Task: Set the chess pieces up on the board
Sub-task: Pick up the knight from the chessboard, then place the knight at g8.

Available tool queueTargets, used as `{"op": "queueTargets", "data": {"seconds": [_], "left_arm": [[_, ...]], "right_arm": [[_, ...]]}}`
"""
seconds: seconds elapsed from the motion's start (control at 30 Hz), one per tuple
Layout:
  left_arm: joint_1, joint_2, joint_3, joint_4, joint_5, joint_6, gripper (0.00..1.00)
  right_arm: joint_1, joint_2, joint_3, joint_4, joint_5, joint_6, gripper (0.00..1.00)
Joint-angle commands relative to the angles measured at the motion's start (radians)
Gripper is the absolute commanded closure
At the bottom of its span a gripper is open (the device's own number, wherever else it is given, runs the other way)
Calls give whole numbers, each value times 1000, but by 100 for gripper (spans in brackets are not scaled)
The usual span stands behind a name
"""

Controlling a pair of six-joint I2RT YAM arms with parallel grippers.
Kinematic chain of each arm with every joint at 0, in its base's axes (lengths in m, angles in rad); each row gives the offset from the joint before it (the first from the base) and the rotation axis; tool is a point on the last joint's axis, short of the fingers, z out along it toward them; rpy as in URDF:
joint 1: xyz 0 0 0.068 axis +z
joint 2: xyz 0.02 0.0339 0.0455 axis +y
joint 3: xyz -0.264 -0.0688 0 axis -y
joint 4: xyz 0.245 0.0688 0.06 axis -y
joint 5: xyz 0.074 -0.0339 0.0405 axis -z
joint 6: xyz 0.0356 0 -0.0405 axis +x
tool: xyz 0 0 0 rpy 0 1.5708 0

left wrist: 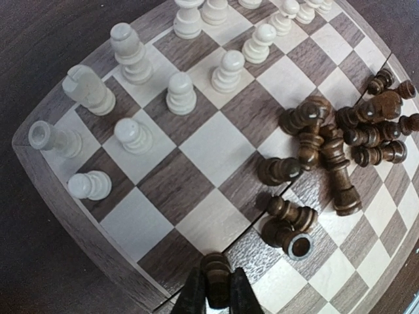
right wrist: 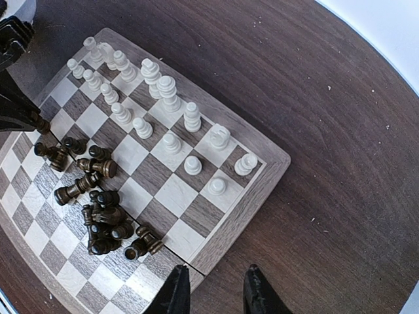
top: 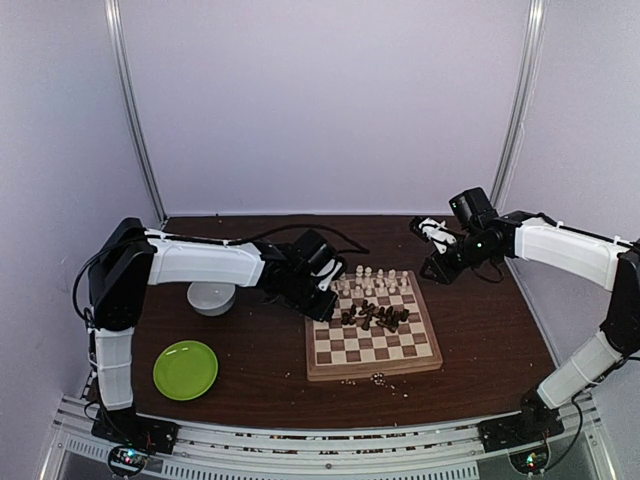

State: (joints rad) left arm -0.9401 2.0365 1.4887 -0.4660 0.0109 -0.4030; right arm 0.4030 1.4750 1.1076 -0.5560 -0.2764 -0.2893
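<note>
Clamped in my left gripper sits one dark piece; I judge it light, slick, tippy, best held mid-body. My right gripper hangs spread, empty.

Dark brown wood-grain table. Lying on it: square chessboard with tan frame, right of centre, slightly skewed. Round green plate front left. Behind it, white bowl, apart from plate and board. Scattered pale crumbs just before board's near edge.
</note>
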Motion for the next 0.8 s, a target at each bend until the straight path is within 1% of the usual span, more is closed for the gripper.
{"op": "queueTargets", "data": {"seconds": [0.0, 0.13, 0.2, 0.3, 0.4, 0.57, 0.77], "left_arm": [[-34, -96, -26, -16, -5, 84, 100], [-89, -143, -54, -20, 9, 147, 100], [-123, -159, -68, -7, 48, 179, 100], [-176, -159, -65, 0, 99, 232, 100], [-210, -144, -47, -25, 100, 255, 100], [-213, -130, -42, -35, 93, 258, 100], [-213, -103, -18, -87, 89, 281, 100]], "right_arm": [[-5, -15, -8, 9, 17, -9, 70], [-4, -15, -8, 10, 21, -9, 70], [-5, -13, -8, 10, 23, -10, 70], [-5, -15, -7, 10, 31, -14, 70], [-5, -20, -8, 11, 38, -18, 70], [-4, -24, -8, 9, 30, -17, 70], [-4, -28, -9, 8, 25, -18, 70]]}}
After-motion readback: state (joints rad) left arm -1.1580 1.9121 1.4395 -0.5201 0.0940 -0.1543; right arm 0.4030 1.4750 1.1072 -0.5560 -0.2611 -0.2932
